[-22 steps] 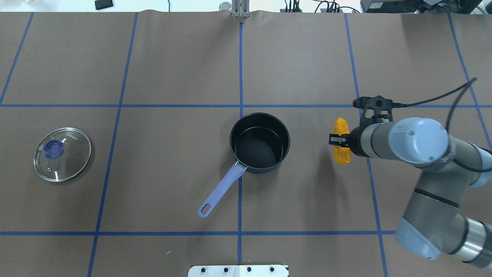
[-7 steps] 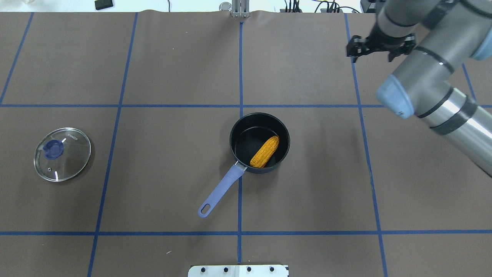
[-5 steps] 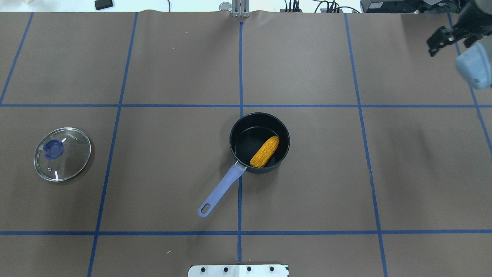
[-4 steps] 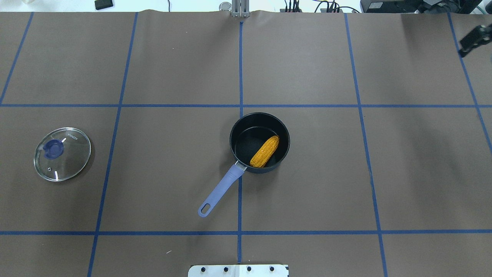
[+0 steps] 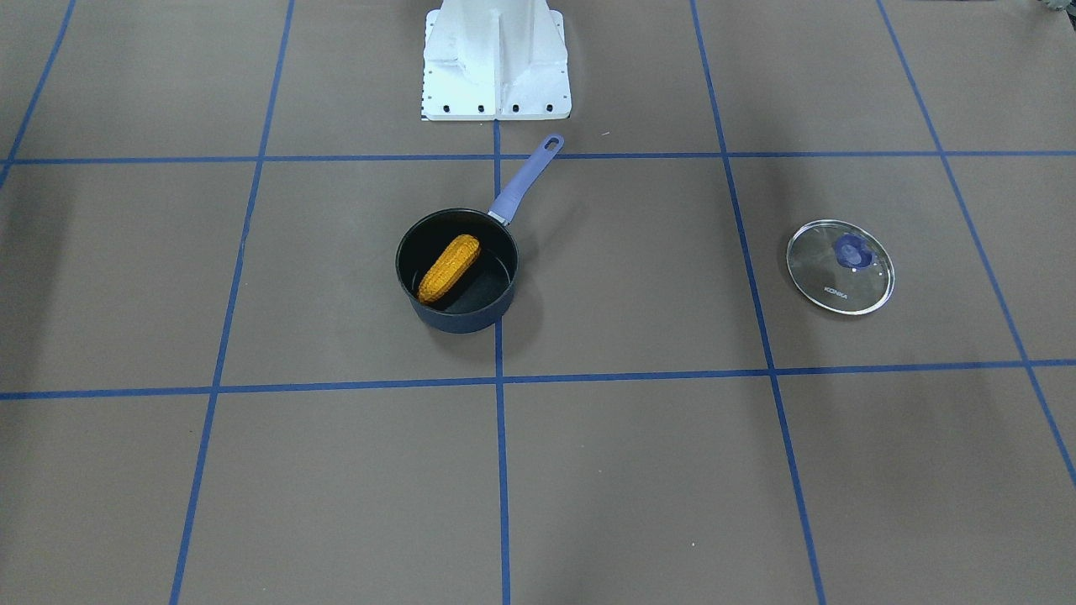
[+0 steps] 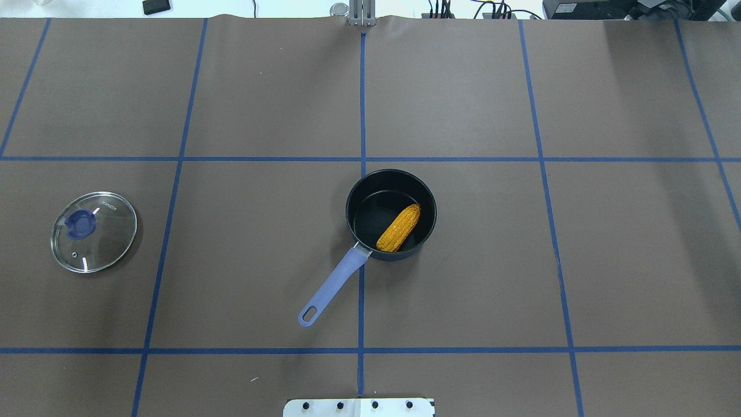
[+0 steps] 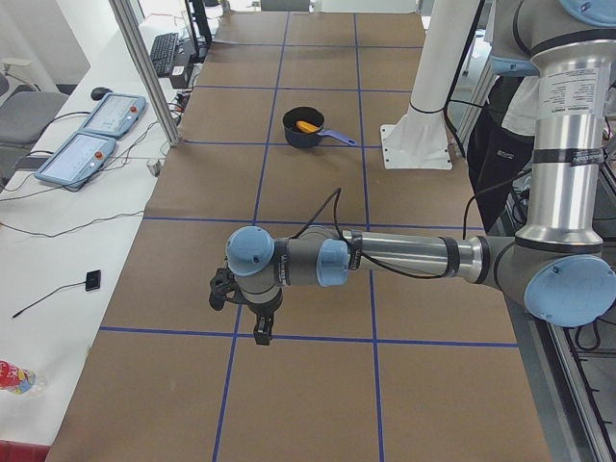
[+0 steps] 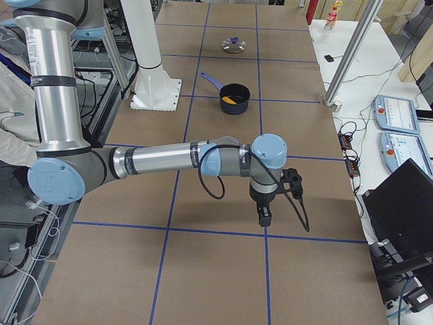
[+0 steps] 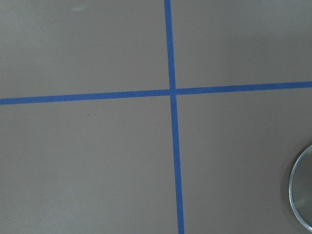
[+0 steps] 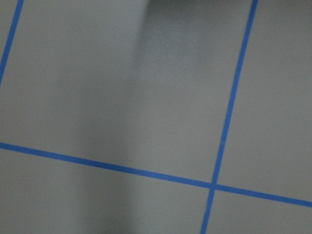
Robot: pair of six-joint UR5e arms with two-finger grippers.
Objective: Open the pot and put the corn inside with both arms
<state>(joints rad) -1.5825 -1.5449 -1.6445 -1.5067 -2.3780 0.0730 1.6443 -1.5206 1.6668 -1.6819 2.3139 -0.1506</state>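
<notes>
The orange-yellow corn lies slanted inside the open black pot with a lilac handle, near the table's middle; it also shows in the front view. The glass lid lies flat on the table far to the left of the pot. Neither arm shows in the overhead or front view. My left gripper shows only in the exterior left view, hanging well above bare table; my right gripper shows only in the exterior right view, likewise. I cannot tell whether either is open or shut.
The white base pedestal stands past the end of the pot's handle. Blue tape lines grid the brown table cover. The lid's edge shows at the right of the left wrist view. Control pendants and cables lie on the side bench.
Three seconds ago my right gripper held the corn to the right of the pot. The corn now lies in the pot, and the right arm has swung away out of the overhead view.
</notes>
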